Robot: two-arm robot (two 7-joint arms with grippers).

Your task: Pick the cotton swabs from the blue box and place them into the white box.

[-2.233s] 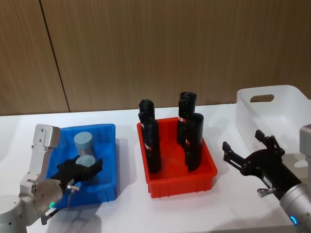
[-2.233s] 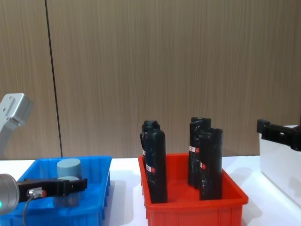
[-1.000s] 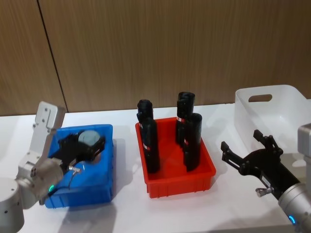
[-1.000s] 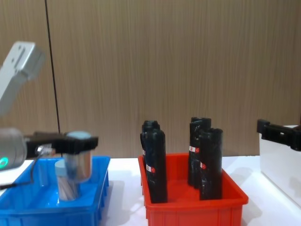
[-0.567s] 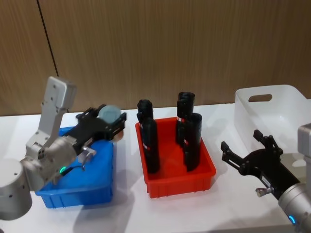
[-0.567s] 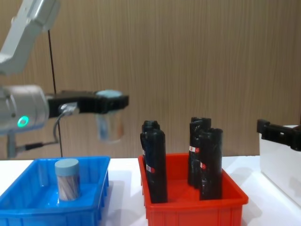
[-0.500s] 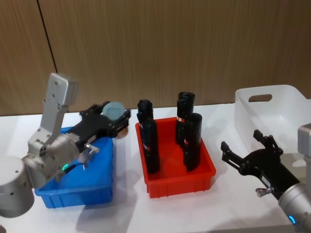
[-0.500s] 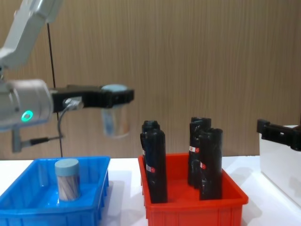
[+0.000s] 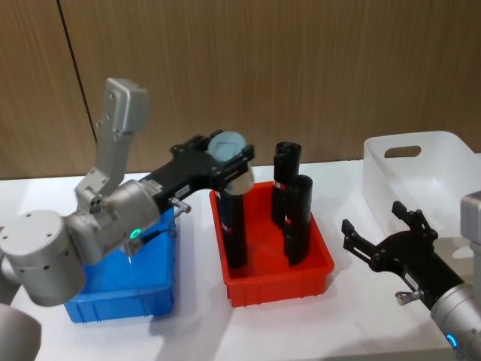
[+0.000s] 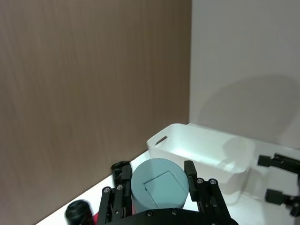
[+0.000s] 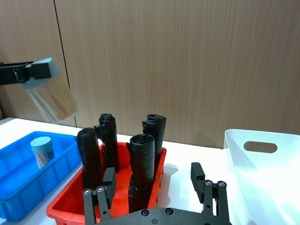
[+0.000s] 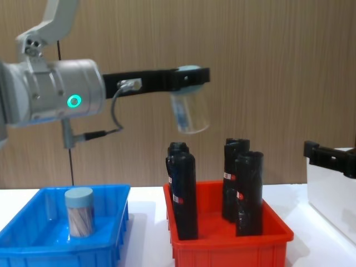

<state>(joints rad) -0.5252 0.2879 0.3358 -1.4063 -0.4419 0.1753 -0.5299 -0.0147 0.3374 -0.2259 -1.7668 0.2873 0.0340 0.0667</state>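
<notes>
The left end effector (image 9: pixel 229 159) grips one cotton swabs tub (image 12: pixel 190 114) above the red bin (image 9: pixel 278 289), short of the seemingly empty white box (image 9: pixel 421 177). Another tub (image 12: pixel 79 211) stands in the blue box (image 12: pixel 61 256). The right end effector (image 9: pixel 373 219) idles open.

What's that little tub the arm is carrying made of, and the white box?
The cotton swab tub, held above the red bin in the left gripper, looks like clear glossy plastic: pale sticks show through its wall. Its lid seems matte grey-blue plastic. The white box looks like slightly translucent plastic, with a handle cut-out; the right gripper hovers open beside it.
</notes>
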